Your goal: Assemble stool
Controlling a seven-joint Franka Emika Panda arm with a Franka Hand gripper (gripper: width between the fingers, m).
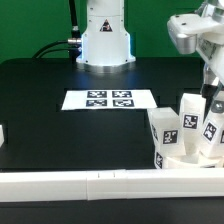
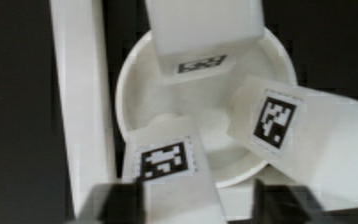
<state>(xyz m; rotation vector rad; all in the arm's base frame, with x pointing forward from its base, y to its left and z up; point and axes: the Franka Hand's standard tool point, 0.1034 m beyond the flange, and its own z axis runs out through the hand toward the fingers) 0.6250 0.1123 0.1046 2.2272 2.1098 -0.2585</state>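
The stool's round white seat (image 1: 183, 156) lies at the exterior view's right, against the long rail. Three chunky tagged legs stand up from it: one toward the exterior view's left (image 1: 163, 128), one in the middle (image 1: 190, 113) and one toward the exterior view's right (image 1: 212, 128). My gripper (image 1: 211, 103) comes down from above onto that last leg. In the wrist view the seat (image 2: 176, 95) fills the middle, and the gripper (image 2: 197, 206) is partly open around a tagged leg (image 2: 172, 165), with dark fingers (image 2: 115, 205) on both sides. Two other legs (image 2: 204, 45) (image 2: 297, 118) point away from it.
The marker board (image 1: 108, 99) lies flat mid-table. A long white rail (image 1: 80, 184) runs along the front edge and shows beside the seat in the wrist view (image 2: 78, 100). A small white piece (image 1: 3, 136) sits at the exterior view's left edge. The arm's base (image 1: 105, 40) stands at the back.
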